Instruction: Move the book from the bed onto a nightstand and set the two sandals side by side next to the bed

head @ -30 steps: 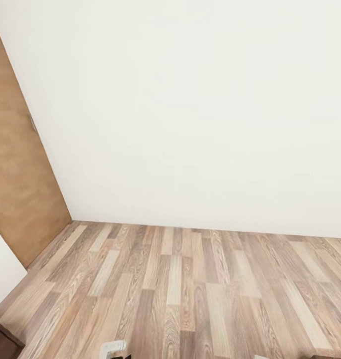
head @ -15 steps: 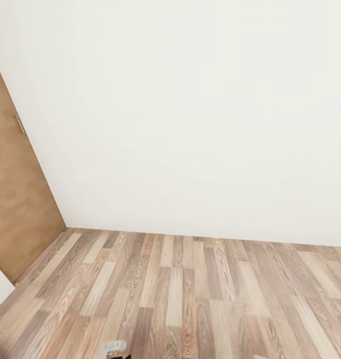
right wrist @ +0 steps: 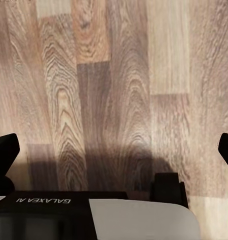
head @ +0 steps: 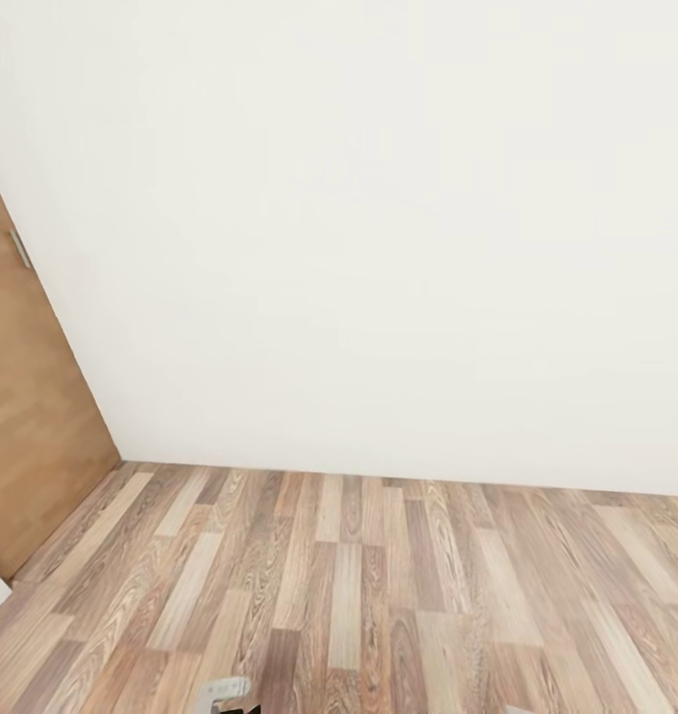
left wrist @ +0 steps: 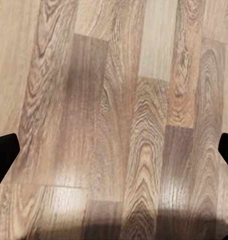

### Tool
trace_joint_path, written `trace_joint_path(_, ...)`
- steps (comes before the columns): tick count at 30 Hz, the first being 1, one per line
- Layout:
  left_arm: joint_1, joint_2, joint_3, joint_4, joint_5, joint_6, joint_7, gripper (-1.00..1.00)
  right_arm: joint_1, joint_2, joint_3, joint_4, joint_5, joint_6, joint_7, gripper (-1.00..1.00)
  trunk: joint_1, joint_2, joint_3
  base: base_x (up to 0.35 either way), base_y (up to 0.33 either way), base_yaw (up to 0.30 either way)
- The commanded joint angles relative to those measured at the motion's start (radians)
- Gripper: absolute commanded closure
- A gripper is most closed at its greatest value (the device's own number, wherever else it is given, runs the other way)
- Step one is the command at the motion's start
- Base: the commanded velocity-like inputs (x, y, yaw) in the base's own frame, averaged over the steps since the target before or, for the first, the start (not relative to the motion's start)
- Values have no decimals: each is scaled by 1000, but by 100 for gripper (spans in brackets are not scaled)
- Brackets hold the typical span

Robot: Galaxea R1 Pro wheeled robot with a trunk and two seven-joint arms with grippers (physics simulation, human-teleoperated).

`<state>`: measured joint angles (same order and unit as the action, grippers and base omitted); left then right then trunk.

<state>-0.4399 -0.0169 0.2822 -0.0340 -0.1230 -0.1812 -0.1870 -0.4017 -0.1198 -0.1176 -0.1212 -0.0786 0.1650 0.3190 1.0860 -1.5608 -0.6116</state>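
Plainly we are on our way: from the head, a white wall (head: 379, 228) meets the plank floor (head: 379, 595), with a wooden door (head: 27, 426) at the left corner and a bit of our own white frame (head: 223, 689) at the floor's near edge. Book, bed, nightstand and sandals lie somewhere beyond what we see, so the step, we judge, is finding the bed; next we should turn from the wall, which blocks going forward.

At the left wrist, the left claw (left wrist: 114, 155) hangs wide and empty over floor.

At the right wrist, the right claw (right wrist: 114, 155) is likewise wide and empty, above our base (right wrist: 139, 220).
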Motion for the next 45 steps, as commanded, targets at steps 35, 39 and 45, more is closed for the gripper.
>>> trace_joint_path(35, 0, -2, 8, 1, -10, -3, -2, -100, 0, 0, -5, -2, -6, 9, 3, -100, 0, 0, -4, 0, 0, -242)
trace_joint_path(39, 0, -2, 8, 2, -10, -3, -2, -100, 0, 0, -5, -2, -7, 9, 3, -100, 0, 0, -4, 0, 0, -300)
trace_joint_path(45, 0, -2, 8, 2, -10, -4, -2, -100, 0, 0, -5, -2, -6, 9, 3, -100, 0, 0, -4, 0, 0, -300)
